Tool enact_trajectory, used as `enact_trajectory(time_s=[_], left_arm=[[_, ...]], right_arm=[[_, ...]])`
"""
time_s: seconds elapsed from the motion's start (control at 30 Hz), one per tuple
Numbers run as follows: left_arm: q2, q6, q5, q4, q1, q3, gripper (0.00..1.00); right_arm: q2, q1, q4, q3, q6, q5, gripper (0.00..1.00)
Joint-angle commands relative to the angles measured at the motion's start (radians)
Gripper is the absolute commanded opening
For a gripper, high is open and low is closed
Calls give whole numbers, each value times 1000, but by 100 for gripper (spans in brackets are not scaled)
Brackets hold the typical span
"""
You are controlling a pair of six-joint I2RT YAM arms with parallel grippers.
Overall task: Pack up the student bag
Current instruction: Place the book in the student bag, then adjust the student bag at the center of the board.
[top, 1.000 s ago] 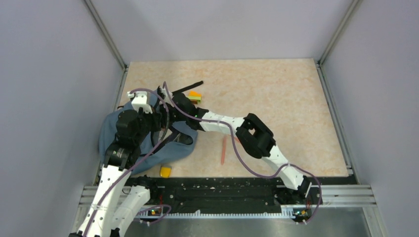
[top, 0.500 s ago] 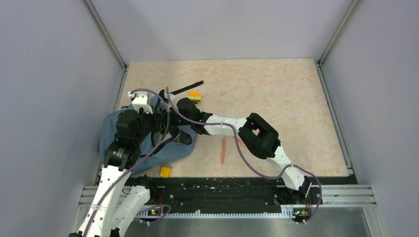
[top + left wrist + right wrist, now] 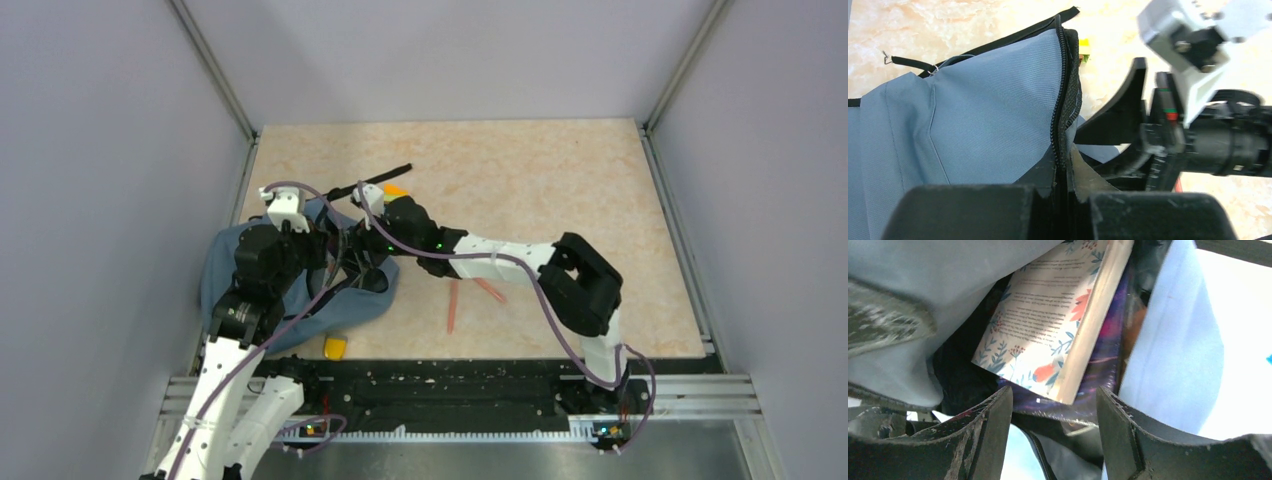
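Right gripper (image 3: pixel 1053 402): opened since earlier, empty; book (image 3: pixel 1043 315) dead ahead inside bag (image 3: pixel 973 110). Left gripper (image 3: pixel 1064 192): clamped on bag's zipper edge.

top: high, rear, facing down | both wrists: close, sharing student bag (image 3: pixel 973 125) opening

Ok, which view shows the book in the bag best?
The right wrist view: the floral book sits mid-frame, lying inside the bag just beyond the open right gripper. In the top view it is hidden. The left wrist view shows only the bag's outside and zipper.
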Motion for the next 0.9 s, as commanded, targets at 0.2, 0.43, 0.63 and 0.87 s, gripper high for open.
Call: enact_trajectory(time_s=[0.2, 0.43, 0.63, 0.87], left_arm=[[-9, -14, 35, 89, -6, 12, 0], [-6, -13, 32, 89, -6, 10, 0], [-4, -11, 30, 90, -6, 11, 0], [1, -10, 30, 90, -6, 10, 0]], right_arm=[[-185, 4, -83, -120, -197, 254, 62], [-121, 5, -139, -82, -259, 304, 62], [-46, 14, -201, 1, -294, 282, 62], [12, 38, -230, 56, -321, 261, 62]])
